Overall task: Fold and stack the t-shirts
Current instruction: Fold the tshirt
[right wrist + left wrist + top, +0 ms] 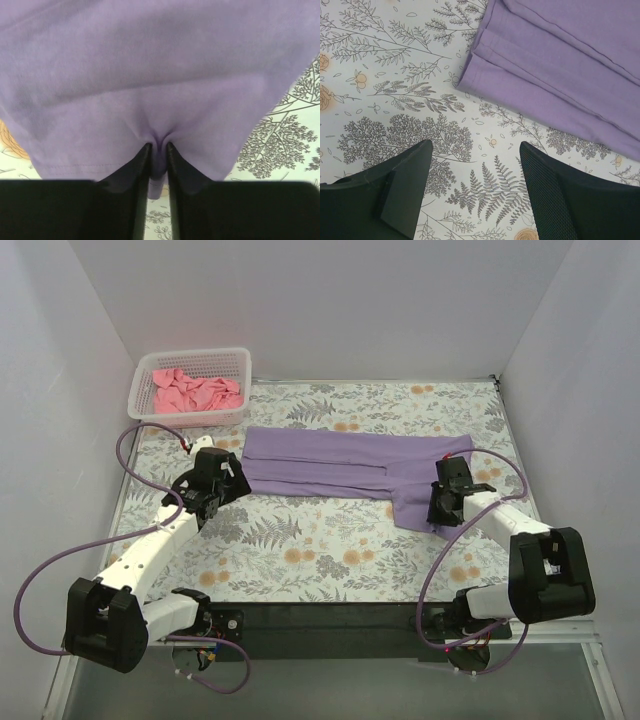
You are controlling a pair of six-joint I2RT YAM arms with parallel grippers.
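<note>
The lavender t-shirt (340,465) lies folded into a long band across the middle of the table, with a sleeve flap hanging toward the front at its right end. My right gripper (441,502) is shut on the edge of that flap; in the right wrist view the cloth (150,85) is pinched between the jaws (158,150). My left gripper (213,502) is open and empty, just off the band's left end; the left wrist view shows the shirt's folded corner (485,70) beyond the open gripper (476,165). The salmon-pink t-shirt (193,392) lies crumpled in the basket.
A white mesh basket (236,362) stands at the back left corner. The floral tablecloth (320,550) covers the table. White walls close in the back and both sides.
</note>
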